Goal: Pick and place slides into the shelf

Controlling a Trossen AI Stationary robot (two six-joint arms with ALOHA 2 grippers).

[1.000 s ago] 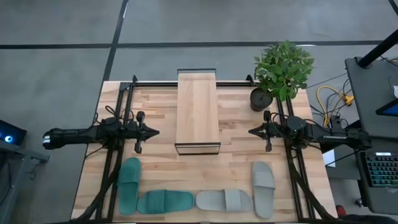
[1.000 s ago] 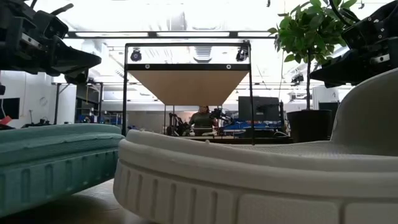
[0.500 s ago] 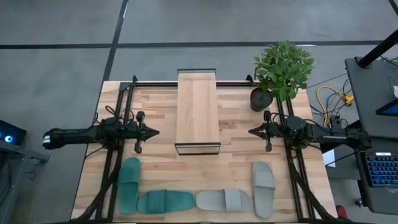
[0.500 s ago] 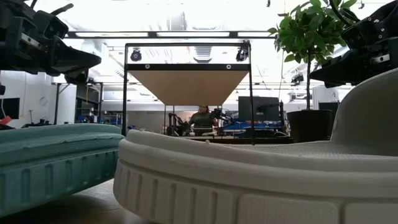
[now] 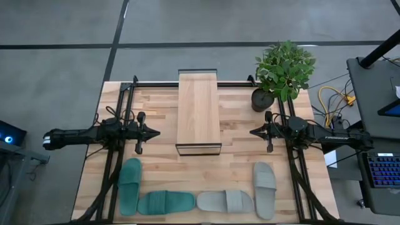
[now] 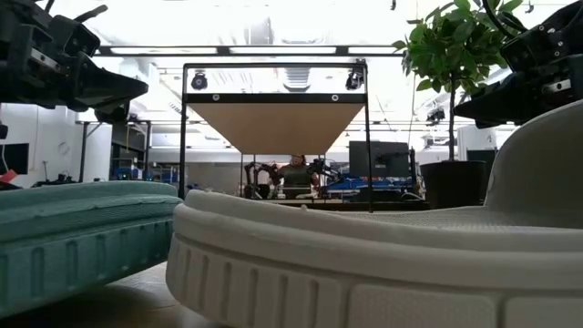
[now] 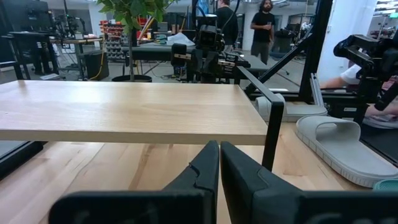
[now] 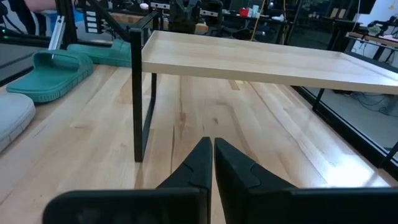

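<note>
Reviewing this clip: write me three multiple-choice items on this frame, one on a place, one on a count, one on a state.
1. Where is the shelf?
A. between the two arms
B. at the table's near edge
C. on the floor

2. How many teal slides are there?
A. one
B. two
C. four

3. How is the left end effector?
A. holding a slide
B. wide open
C. shut and empty

Answers: 1 A, it stands mid-table between both arms. 2 B, two teal slides lie beside two grey ones. 3 C, its fingers meet with nothing between them.

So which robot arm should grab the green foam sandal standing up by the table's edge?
Probably the left gripper: the upright teal foam slide lies just below it, while the right gripper waits beyond the wooden shelf.
</note>
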